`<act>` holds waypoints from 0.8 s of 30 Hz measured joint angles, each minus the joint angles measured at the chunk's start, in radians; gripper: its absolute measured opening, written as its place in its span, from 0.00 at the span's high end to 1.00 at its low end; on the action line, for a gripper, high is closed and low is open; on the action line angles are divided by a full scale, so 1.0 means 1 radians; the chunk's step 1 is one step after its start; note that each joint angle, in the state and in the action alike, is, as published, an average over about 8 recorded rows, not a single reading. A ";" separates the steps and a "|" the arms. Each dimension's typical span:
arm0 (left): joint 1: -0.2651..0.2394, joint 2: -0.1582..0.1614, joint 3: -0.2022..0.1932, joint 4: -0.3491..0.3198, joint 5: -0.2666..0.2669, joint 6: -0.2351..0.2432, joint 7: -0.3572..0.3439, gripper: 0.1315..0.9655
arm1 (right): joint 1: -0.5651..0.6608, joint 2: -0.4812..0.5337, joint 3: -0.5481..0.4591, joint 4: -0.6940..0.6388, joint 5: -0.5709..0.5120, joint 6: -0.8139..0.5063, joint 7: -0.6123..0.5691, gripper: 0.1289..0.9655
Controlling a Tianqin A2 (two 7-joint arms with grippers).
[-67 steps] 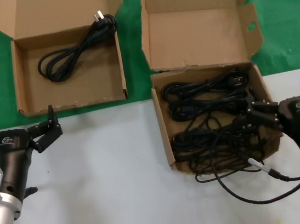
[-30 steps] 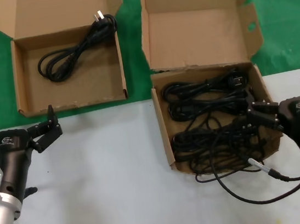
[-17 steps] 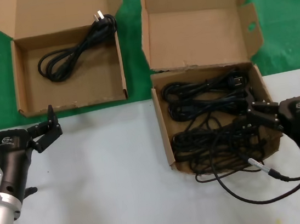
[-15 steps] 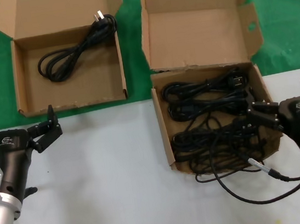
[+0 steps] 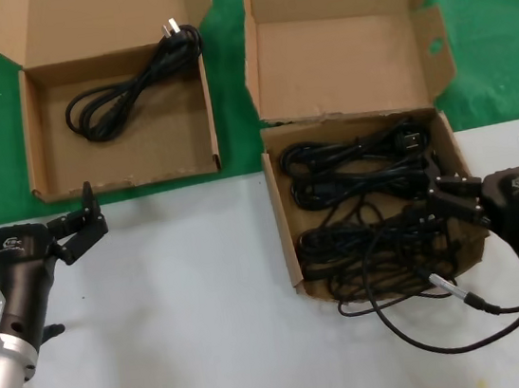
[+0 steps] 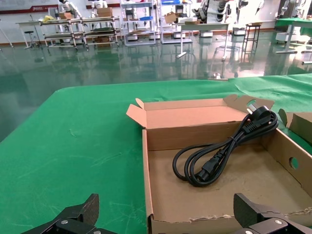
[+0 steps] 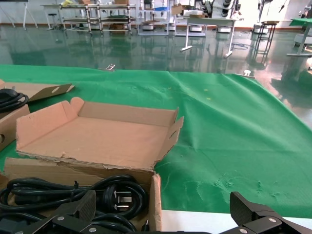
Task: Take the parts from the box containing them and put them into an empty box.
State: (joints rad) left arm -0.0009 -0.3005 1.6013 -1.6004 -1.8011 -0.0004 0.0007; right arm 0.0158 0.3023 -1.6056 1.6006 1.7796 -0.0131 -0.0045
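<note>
Squarish cardboard box [image 5: 289, 238] sits at the near edge of the green cloth [image 5: 495, 19], partly on the white table [image 5: 191, 327]; tall lid standing back, angled side flaps, the right one with a round hole, rim ragged; inside, a tangle of black power cords [image 5: 361, 200], looped bundles stacked front to back, one chunky plug with metal prongs [image 5: 412, 139] lying near the far right corner; several loops spill over the near wall onto the table. A thin black cable with silver connector [image 5: 449, 288] trails on the table just in front of that box.

Wide shallow box [image 5: 46, 174] lies to the left on the cloth, lid flared back, small hole near its corner; one coiled power cord [image 5: 117, 93] lies in it, plug at the far right corner.

Right gripper [image 5: 497, 180] hangs at the squarish box's right wall, fingers spread apart, holding nothing. Left gripper [image 5: 28, 220] hovers over the table just in front of the shallow box, fingers spread wide, empty.
</note>
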 joint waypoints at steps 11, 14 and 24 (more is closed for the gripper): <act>0.000 0.000 0.000 0.000 0.000 0.000 0.000 0.00 | 0.000 0.000 0.000 0.000 0.000 0.000 0.000 0.00; 0.000 0.000 0.000 0.000 0.000 0.000 0.000 0.00 | 0.000 0.000 0.000 0.000 0.000 0.000 0.000 0.00; 0.000 0.000 0.000 0.000 0.000 0.000 0.000 0.00 | 0.000 0.000 0.000 0.000 0.000 0.000 0.000 0.00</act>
State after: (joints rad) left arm -0.0009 -0.3005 1.6013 -1.6004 -1.8011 -0.0004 0.0008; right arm 0.0158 0.3023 -1.6056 1.6006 1.7796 -0.0131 -0.0045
